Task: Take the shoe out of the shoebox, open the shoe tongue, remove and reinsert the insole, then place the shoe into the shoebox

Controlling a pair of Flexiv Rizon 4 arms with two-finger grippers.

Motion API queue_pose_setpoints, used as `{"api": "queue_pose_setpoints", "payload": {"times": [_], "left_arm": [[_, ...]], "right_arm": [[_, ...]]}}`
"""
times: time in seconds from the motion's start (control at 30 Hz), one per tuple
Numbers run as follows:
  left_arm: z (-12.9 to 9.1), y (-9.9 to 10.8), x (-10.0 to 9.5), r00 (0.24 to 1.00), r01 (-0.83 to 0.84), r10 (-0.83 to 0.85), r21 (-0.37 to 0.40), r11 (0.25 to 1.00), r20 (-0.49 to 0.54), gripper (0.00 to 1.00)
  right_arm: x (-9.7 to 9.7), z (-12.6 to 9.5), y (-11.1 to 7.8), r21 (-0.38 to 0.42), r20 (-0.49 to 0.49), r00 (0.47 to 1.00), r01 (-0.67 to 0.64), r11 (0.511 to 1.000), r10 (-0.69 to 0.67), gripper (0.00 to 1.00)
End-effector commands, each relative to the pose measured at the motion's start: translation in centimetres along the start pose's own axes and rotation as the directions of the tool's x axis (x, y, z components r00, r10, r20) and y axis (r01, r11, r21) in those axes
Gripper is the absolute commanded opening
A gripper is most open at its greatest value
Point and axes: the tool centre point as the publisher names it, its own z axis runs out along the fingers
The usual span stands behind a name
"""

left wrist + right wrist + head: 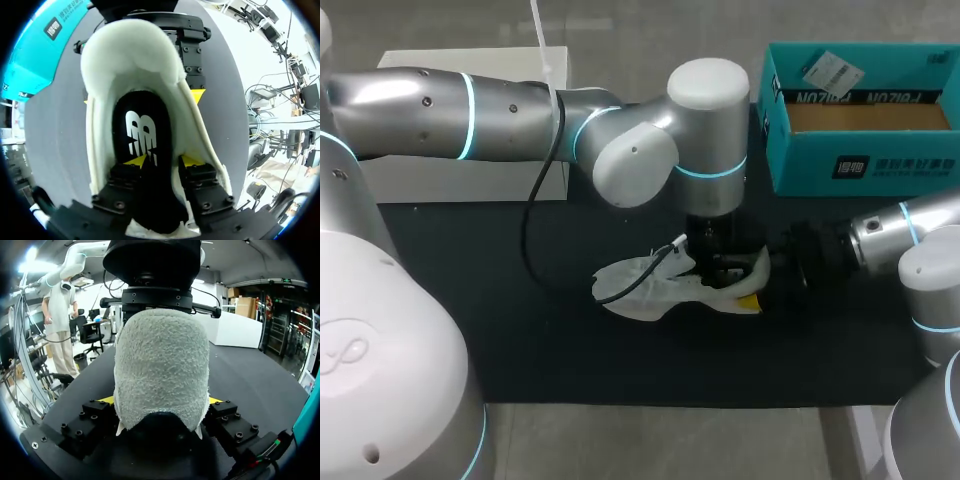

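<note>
Item: white shoe (630, 290), lying on the black mat (470, 320), apart from the teal shoebox (800, 165). Right gripper (160, 402) clamps the fleecy heel from both sides. Left gripper (162, 161) sits inside the opening, at the black insole (142, 130); whether it pinches the insole, cannot tell.

Left arm (510, 105), silver with glowing cyan rings, trails a black cable (534, 200). Right arm (905, 225) matches; its black screw-studded fingers (232, 422) have yellow tips.
</note>
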Motion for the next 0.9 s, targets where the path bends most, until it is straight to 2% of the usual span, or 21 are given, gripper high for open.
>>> {"api": "queue_pose_setpoints", "payload": {"times": [0.03, 0.2, 0.23, 0.3, 0.4, 0.47, 0.53, 0.63, 0.67, 0.7, 0.9], "left_arm": [[3.6, 0.1, -0.1, 0.999, 0.008, -0.008, 0.002, 1.000, 0.045, 0.48], [4.4, 0.2, -0.5, 0.996, 0.033, -0.033, 0.007, 0.999, 0.077, 0.50], [4.5, 0.2, -0.7, 0.995, 0.044, -0.044, 0.008, 0.999, 0.090, 0.52], [4.8, 0.3, -1.0, 0.992, 0.058, -0.058, 0.005, 0.998, 0.108, 0.64], [5.3, 0.4, -1.4, 0.985, 0.060, -0.057, -0.011, 0.998, 0.163, 0.61], [5.6, 0.4, -1.8, 0.982, 0.076, -0.073, -0.011, 0.997, 0.175, 0.49], [5.8, 0.5, -1.9, 0.979, 0.087, -0.084, -0.009, 0.996, 0.188, 0.44], [5.7, 0.5, -1.9, 0.979, 0.089, -0.087, -0.004, 0.996, 0.184, 0.24], [5.7, 0.5, -1.9, 0.979, 0.089, -0.087, -0.002, 0.996, 0.184, 0.07], [5.6, 0.5, -1.9, 0.979, 0.088, -0.086, -0.001, 0.996, 0.185, 0.00], [5.7, 0.8, -1.7, 0.978, 0.088, -0.086, -0.003, 0.996, 0.190, 0.00]], "right_arm": [[0.0, 0.2, 0.1, 0.001, 0.000, 1.000, -0.001, 1.000, 0.001, 0.00], [0.0, 0.2, 0.1, 0.001, 0.000, 1.000, -0.001, 1.000, 0.001, 0.00], [0.0, 0.2, 0.1, 0.001, 0.000, 1.000, -0.001, 1.000, 0.001, 0.00], [0.0, 0.2, 0.1, 0.001, 0.000, 1.000, -0.001, 1.000, 0.001, 0.00], [0.0, 0.2, 0.1, 0.001, 0.000, 1.000, -0.001, 1.000, 0.001, 0.00], [0.0, 0.2, 0.1, 0.001, 0.000, 1.000, -0.001, 1.000, 0.001, 0.00], [0.0, 0.2, 0.1, 0.001, 0.000, 1.000, -0.001, 1.000, 0.001, 0.00], [0.0, 0.2, 0.1, 0.001, 0.000, 1.000, -0.001, 1.000, 0.001, 0.00], [0.0, 0.2, 0.1, 0.001, 0.000, 1.000, -0.001, 1.000, 0.001, 0.00], [0.0, 0.2, 0.1, 0.001, 0.000, 1.000, -0.001, 1.000, 0.001, 0.00], [0.0, 0.2, 0.1, 0.001, 0.000, 1.000, -0.001, 1.000, 0.001, 0.00]]}}
